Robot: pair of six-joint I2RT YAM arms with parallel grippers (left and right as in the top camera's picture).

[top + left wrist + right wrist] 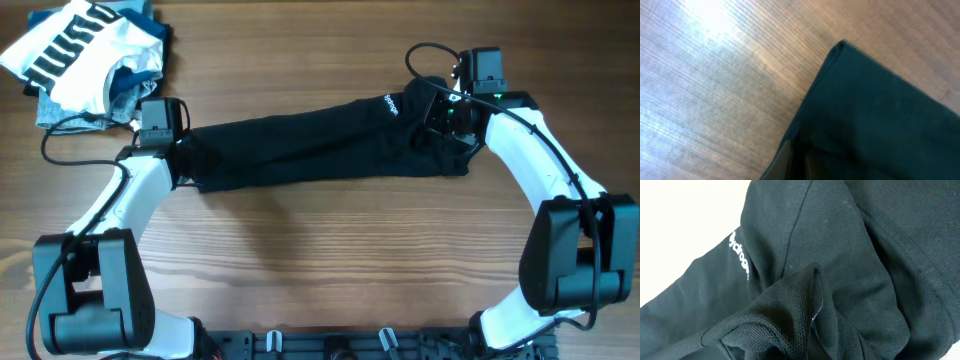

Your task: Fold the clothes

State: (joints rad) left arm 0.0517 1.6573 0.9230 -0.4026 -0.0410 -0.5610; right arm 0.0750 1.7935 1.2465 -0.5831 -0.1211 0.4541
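Black shirt (pixel 320 150) lay on the wooden table (pixel 330 260) as one long narrow band. Its long axis ran left to right across the far half of the table, the right end sitting slightly farther from the robot base than the left. White logo print (pixel 390 105) sat on the far edge near the right end; the right wrist view showed it as lettering (pixel 738 255) running along a seam.

Left gripper (pixel 185 152) was at the band's left end, right gripper (pixel 445 120) at the right end, both over fabric. The near edge of the band was fairly straight. The right end was bunched and creased under the right gripper.

Left wrist view: a shirt corner (pixel 840 45) pointed up-frame, bare table (pixel 715 75) to its left, cloth (pixel 875 115) filling the lower right. Fingers not clearly visible, but they were closed, pinching the cloth.

Right wrist view: cloth (pixel 840 245) filled most of the frame, with a raised pucker at lower centre. Fingers were hidden, so the grip could not be read there.

Open wood lay in front of the band, between both arms. At the far left corner was a pile: white garment with black stripes (pixel 75 45) on blue and grey garments (pixel 55 105), near the left gripper but apart from the shirt.
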